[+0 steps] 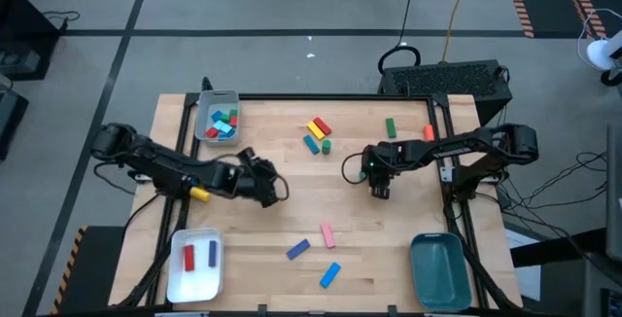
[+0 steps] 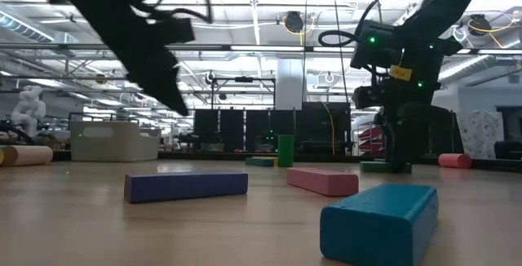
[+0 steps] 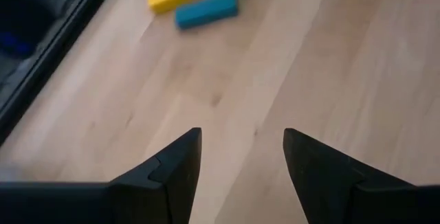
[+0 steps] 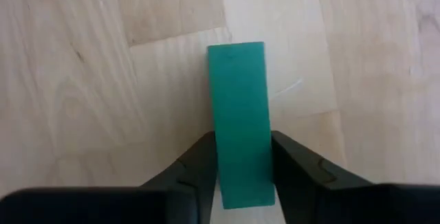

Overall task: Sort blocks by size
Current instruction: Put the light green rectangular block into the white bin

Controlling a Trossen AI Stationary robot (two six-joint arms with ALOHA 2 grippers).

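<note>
Wooden desk [image 1: 292, 210] fills the middle of the high view, with the right gripper [image 1: 380, 192] low at centre right and the left gripper [image 1: 279, 190] at centre left. Left wrist view: its fingers [image 3: 172, 172] stand apart, holding nothing. Right wrist view: fingers [image 4: 199, 162] squeeze a green bar [image 4: 238, 114] at the bottom middle.

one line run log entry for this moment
left hand: open, above bare table | right hand: fingers against both sides of green bar lying on table | stage: grasping
</note>
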